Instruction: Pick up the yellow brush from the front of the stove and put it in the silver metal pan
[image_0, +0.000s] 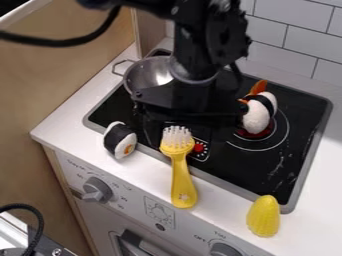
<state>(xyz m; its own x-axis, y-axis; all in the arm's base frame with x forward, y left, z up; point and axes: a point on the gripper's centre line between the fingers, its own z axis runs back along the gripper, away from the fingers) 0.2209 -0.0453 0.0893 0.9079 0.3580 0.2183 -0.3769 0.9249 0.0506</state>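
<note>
The black gripper hangs over the upper middle of the black stove top, just above the bristle end of a yellow brush. That brush lies with its white bristles over the stove's front edge and its handle on the white counter. Left of it, a white sushi piece with a black band rests at the stove's front left edge. To the gripper's right, a larger white piece with a black band and orange tips sits on the right burner. Behind the gripper, a silver pot is partly hidden by the arm.
A yellow corn-like toy stands near the stove's front right corner. The white counter surrounds the stove, with control knobs on its front face. A wooden panel is at the left and a tiled wall at the back.
</note>
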